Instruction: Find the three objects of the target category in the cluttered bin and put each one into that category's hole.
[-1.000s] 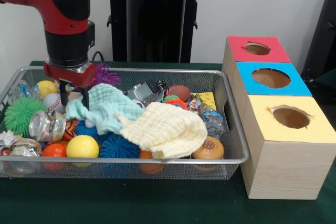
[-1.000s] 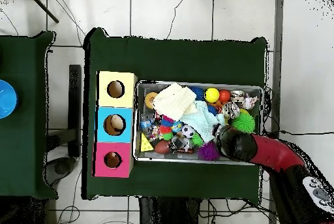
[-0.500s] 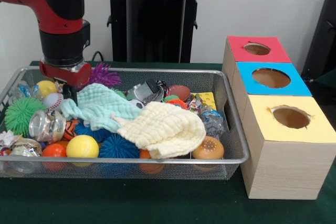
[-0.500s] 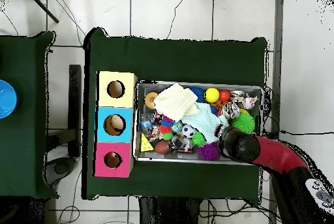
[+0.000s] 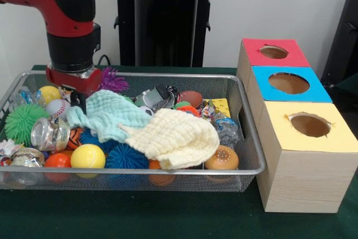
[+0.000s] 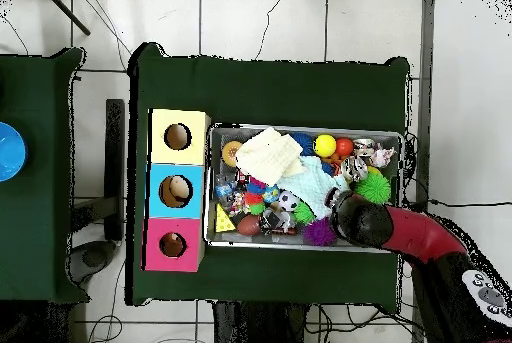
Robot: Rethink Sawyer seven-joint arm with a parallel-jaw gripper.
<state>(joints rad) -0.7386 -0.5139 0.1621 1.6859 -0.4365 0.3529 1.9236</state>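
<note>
Reaching low into the bin [image 5: 249, 163], our hand [image 5: 75, 100] sits at the green cloth [image 5: 109, 117] hiding toys; we cannot tell if it grips.

From my screen the front view is evenly and softly lit; I see no hard shadows, only a dim band under the wire bin [image 5: 246, 138] on the green desk [image 5: 168, 216]. The wall behind is bright and flat. Small glints sit on the clear jar [image 5: 49, 134] just below the jaws and on the crinkled foil wrappers [image 5: 226, 130] well off to the side of them. The box holes [image 5: 309, 125] look tan inside. Edges look slightly soft throughout, and the arm [image 5: 67, 9] shows a mild sheen. In the overhead view the white floor [image 6: 260, 19] is bright, the desk cloth reads very dark, and the bin contents are too small to resolve finely.
</note>
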